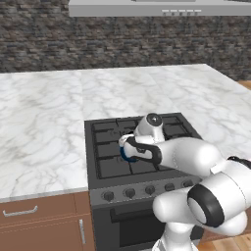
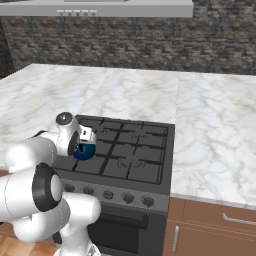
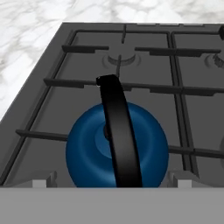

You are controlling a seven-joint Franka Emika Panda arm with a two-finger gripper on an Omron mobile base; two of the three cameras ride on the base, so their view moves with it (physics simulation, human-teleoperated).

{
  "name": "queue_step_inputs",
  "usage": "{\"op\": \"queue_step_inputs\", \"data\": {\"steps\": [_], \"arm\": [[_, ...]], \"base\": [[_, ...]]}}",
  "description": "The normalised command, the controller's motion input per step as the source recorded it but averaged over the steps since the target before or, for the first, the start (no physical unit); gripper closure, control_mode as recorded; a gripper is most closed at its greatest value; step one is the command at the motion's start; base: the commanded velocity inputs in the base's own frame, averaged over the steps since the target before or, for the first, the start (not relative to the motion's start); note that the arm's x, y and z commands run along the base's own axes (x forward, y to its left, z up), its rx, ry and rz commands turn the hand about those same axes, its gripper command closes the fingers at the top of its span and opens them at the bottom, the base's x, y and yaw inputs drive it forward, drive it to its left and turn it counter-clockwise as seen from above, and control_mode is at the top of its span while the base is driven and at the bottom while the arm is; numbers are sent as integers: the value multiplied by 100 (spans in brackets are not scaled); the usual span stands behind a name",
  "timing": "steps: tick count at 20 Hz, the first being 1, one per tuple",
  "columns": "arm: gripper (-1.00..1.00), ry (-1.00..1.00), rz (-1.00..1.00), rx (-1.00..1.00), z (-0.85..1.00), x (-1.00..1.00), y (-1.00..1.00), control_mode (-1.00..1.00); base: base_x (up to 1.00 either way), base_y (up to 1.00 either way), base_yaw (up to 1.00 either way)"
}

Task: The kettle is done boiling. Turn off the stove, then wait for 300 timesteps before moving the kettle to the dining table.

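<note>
The blue kettle [image 3: 87, 148] sits on a front burner of the stove [image 3: 175, 70], its black arched handle upright. My gripper [image 3: 111, 180] hangs just above it, open, with one fingertip on each side of the kettle's body and nothing gripped. In the left base view my hand covers most of the kettle [image 1: 128, 156] on the stove [image 1: 112, 169]. In the right base view the kettle [image 2: 85, 150] peeks out below the hand at the front left of the stove [image 2: 135, 160]. A row of knobs [image 1: 147, 190] lines the stove's front. The dining table is out of view.
White marble counters [image 1: 39, 127] [image 2: 215, 130] flank the stove on both sides. A range hood [image 1: 162, 7] hangs above, in front of a dark brick wall. Brown cabinet drawers with metal handles [image 1: 19, 212] run below the counter.
</note>
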Motion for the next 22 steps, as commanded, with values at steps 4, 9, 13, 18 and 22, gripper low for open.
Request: {"op": "queue_step_inputs", "data": {"steps": [4, 9, 13, 18, 22], "arm": [[-100, 0, 1, 0, -7, 8, 8, -100], [-100, 0, 0, 0, -7, 2, 0, -100], [-100, 0, 1, 0, -11, 0, 0, -100], [-100, 0, 1, -1, -14, 0, 0, -100], [-100, 0, 1, -2, -14, 0, 0, -100]], "base": [[0, 0, 0], [0, 0, 0], [0, 0, 0], [0, 0, 0], [0, 0, 0]]}}
